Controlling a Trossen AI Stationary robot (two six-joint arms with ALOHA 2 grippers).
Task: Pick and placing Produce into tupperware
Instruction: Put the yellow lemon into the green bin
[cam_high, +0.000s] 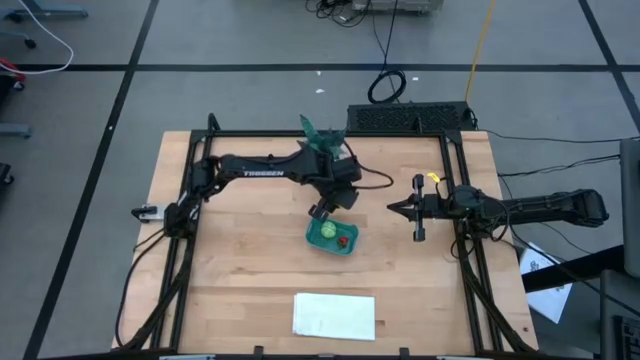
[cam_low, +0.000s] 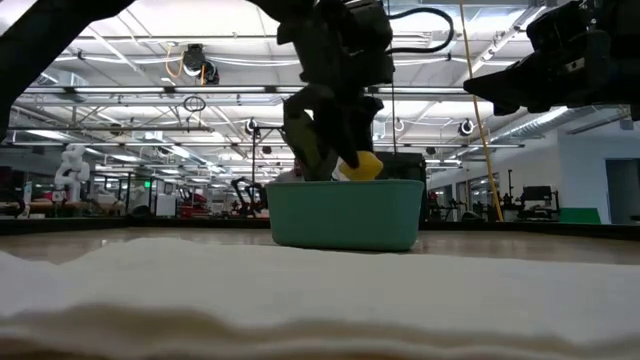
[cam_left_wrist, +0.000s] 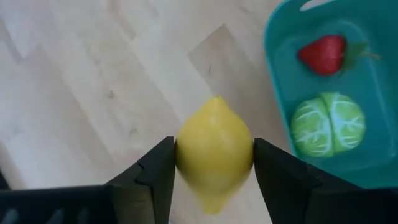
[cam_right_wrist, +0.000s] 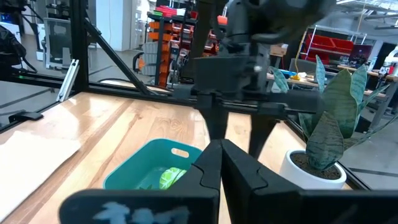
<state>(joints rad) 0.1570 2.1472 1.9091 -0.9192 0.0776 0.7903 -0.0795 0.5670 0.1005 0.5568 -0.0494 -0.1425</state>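
Left wrist view: left gripper clamps the yellow lemon just beside the teal tupperware, which holds green and red pieces. Right gripper closed, empty, apart.

We lose lemon from high view: too small, covered by left gripper. Low view: left gripper hides most of lemon; tupperware wall hides contents. Right wrist view: own closed fingers cover tupperware's near corner; red piece unseen there. White sheet blurred.
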